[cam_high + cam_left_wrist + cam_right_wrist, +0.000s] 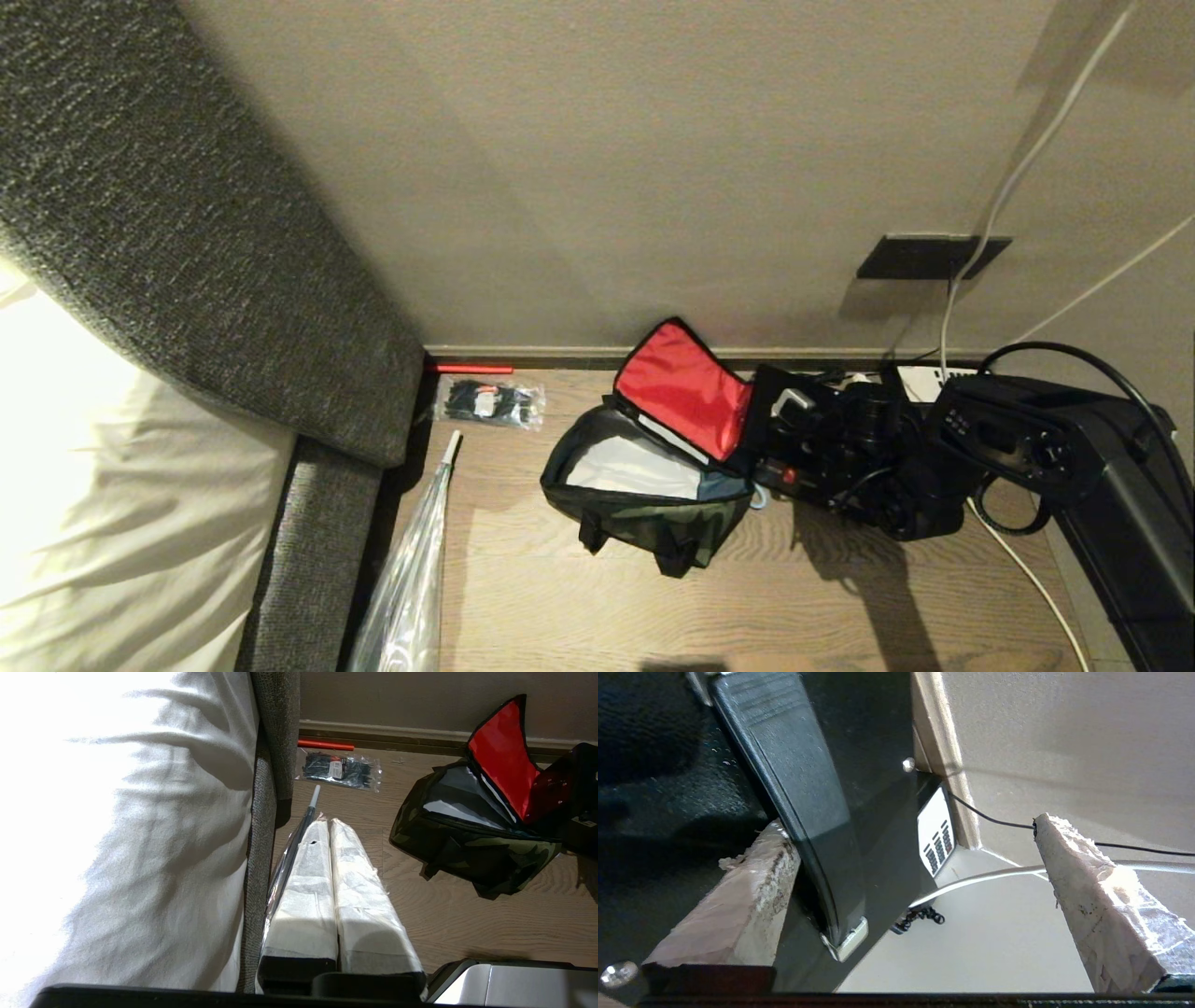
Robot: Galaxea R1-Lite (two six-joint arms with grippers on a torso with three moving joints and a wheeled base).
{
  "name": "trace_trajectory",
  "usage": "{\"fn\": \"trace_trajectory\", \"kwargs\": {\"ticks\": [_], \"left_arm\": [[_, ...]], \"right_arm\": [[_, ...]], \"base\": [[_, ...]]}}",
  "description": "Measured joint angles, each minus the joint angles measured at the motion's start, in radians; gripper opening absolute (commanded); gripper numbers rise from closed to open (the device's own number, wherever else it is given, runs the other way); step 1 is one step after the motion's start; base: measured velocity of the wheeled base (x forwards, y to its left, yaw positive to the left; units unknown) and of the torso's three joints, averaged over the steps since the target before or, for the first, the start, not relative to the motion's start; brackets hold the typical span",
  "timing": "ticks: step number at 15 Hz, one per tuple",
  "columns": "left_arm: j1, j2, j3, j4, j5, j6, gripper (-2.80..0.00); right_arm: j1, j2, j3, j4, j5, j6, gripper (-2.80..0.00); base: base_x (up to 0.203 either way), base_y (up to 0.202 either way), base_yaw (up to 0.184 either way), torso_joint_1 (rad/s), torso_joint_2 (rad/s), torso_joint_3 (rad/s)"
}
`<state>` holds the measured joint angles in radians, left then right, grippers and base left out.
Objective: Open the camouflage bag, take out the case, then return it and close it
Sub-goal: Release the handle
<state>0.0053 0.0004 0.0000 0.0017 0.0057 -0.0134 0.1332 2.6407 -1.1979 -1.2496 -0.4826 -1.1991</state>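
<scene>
The camouflage bag point(653, 490) lies open on the wooden floor, its red-lined lid point(681, 387) raised and its pale grey interior bare. The case point(764, 397), flat and black, stands outside the bag just right of the lid; the left wrist view shows it point(546, 788) reflecting the red lining. My right gripper point(803, 415) is at the case, open wide, and it point(908, 826) grips nothing. The speckled case point(654, 779) lies on the outer side of one finger point(738, 900). My left gripper point(327, 823) is shut and empty, parked high beside the bed.
A white box with dark slots sits behind the case by the wall. A clear packet of black items point(490, 403), a red stick point(471, 369) and a clear plastic-wrapped roll point(411, 579) lie left of the bag. A bed point(93, 485) fills the left; white cables point(952, 317) hang at right.
</scene>
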Motion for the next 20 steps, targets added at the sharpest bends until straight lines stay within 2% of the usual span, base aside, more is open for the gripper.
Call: {"fn": "trace_trajectory", "kwargs": {"ticks": [1, 2, 13, 20], "left_arm": [[-0.001, 0.000, 0.000, 0.000, 0.000, 0.000, -2.80], [-0.001, 0.000, 0.000, 0.000, 0.000, 0.000, -2.80], [0.000, 0.000, 0.000, 0.000, 0.000, 0.000, -2.80], [0.000, 0.000, 0.000, 0.000, 0.000, 0.000, -2.80]], "right_arm": [[0.000, 0.007, -0.009, -0.001, -0.002, 0.004, 0.00], [-0.001, 0.014, -0.013, -0.003, -0.002, 0.007, -2.80], [-0.001, 0.029, 0.019, -0.044, 0.001, 0.020, -2.80], [0.003, -0.061, 0.158, -0.074, 0.000, 0.018, -2.80]], "base": [[0.000, 0.000, 0.000, 0.000, 0.00, 0.000], [0.000, 0.000, 0.000, 0.000, 0.00, 0.000], [0.000, 0.000, 0.000, 0.000, 0.00, 0.000], [0.000, 0.000, 0.000, 0.000, 0.00, 0.000]]}}
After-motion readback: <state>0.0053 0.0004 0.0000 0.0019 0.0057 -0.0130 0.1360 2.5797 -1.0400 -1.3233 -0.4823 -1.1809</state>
